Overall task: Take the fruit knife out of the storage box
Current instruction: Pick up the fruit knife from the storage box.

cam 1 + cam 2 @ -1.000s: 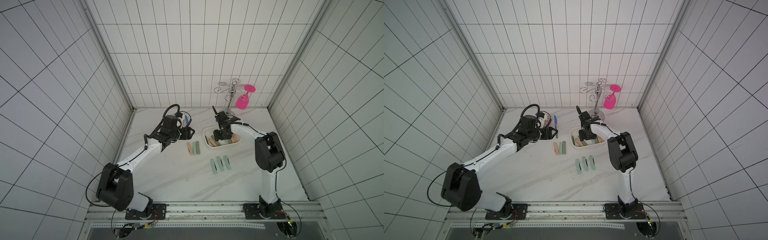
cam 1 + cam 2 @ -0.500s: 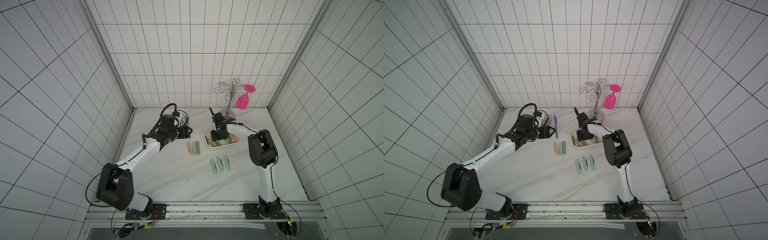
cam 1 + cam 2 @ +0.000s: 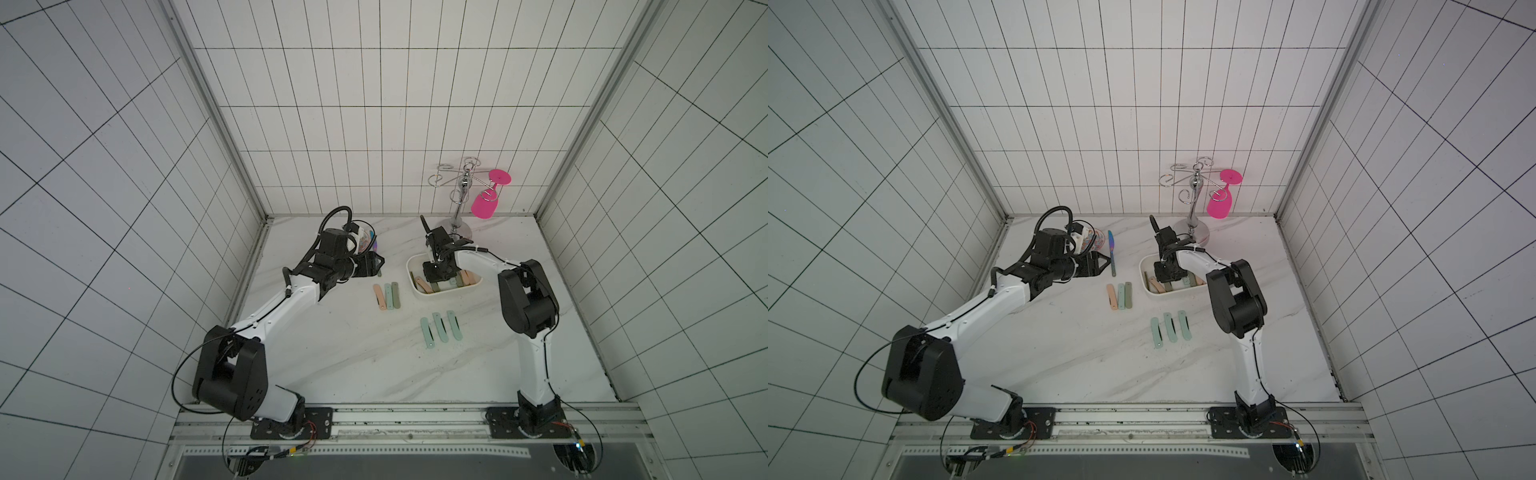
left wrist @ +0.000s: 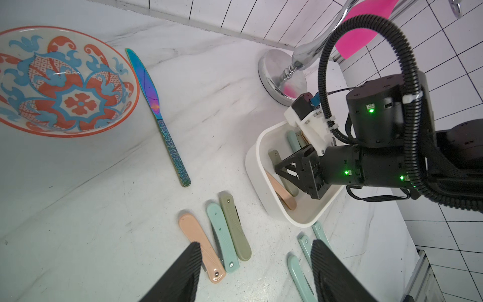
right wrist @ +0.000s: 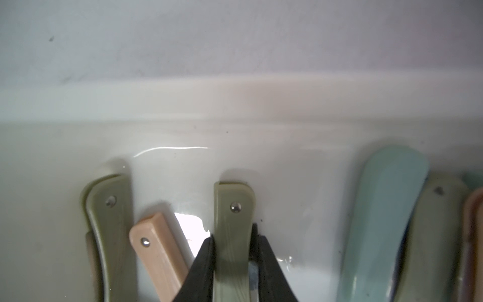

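A: So, where's the olive fruit knife [image 5: 233, 206]?
B: In the storage box [image 3: 446, 296], next to a peach knife [image 5: 156, 251]. Right gripper [image 5: 232, 243] clamped on its handle.
A: Left gripper [image 4: 256, 243]?
B: Spread apart, holding nothing, near the three knives [image 4: 222, 235] lined up on the table [image 4: 104, 209].

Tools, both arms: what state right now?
Left tool: open, holding nothing.
Right tool: shut on the olive-green fruit knife, down inside the storage box.
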You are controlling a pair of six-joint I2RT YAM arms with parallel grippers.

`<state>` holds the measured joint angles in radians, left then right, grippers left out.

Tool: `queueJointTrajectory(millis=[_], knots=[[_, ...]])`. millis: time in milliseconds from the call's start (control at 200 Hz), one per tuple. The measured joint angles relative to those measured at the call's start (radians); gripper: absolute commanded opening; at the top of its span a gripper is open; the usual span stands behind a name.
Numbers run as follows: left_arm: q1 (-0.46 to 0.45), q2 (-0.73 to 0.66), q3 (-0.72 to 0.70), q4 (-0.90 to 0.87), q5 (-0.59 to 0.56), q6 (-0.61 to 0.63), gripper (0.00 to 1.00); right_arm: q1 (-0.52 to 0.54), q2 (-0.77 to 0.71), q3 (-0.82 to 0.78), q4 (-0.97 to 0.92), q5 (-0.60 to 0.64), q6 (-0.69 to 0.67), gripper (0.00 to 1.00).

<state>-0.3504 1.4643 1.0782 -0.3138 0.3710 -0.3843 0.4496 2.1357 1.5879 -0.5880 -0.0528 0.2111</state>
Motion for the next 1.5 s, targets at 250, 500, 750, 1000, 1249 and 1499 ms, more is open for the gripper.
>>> queueJointTrajectory(millis=[250,500,750,1000,1249,1499], knots=[[0.0,0.012,0.0,0.004,0.016,0.0,0.69,0.0,-0.005,-0.001,0.001,-0.012,0.002,0.08],[-0.002,0.018,0.0,0.018,0.036,-0.011,0.69,0.0,-0.04,-0.001,-0.009,-0.015,0.002,0.08],[-0.039,0.053,0.0,0.067,0.062,-0.045,0.69,0.015,-0.178,-0.001,-0.014,-0.027,0.002,0.09],[-0.057,0.105,0.0,0.153,0.119,-0.126,0.69,0.092,-0.297,-0.021,-0.018,-0.068,0.002,0.09],[-0.06,0.146,-0.012,0.274,0.176,-0.221,0.67,0.169,-0.372,-0.067,-0.025,-0.125,0.013,0.1],[-0.066,0.162,-0.044,0.352,0.221,-0.294,0.63,0.195,-0.381,-0.072,-0.026,-0.148,0.016,0.11]])
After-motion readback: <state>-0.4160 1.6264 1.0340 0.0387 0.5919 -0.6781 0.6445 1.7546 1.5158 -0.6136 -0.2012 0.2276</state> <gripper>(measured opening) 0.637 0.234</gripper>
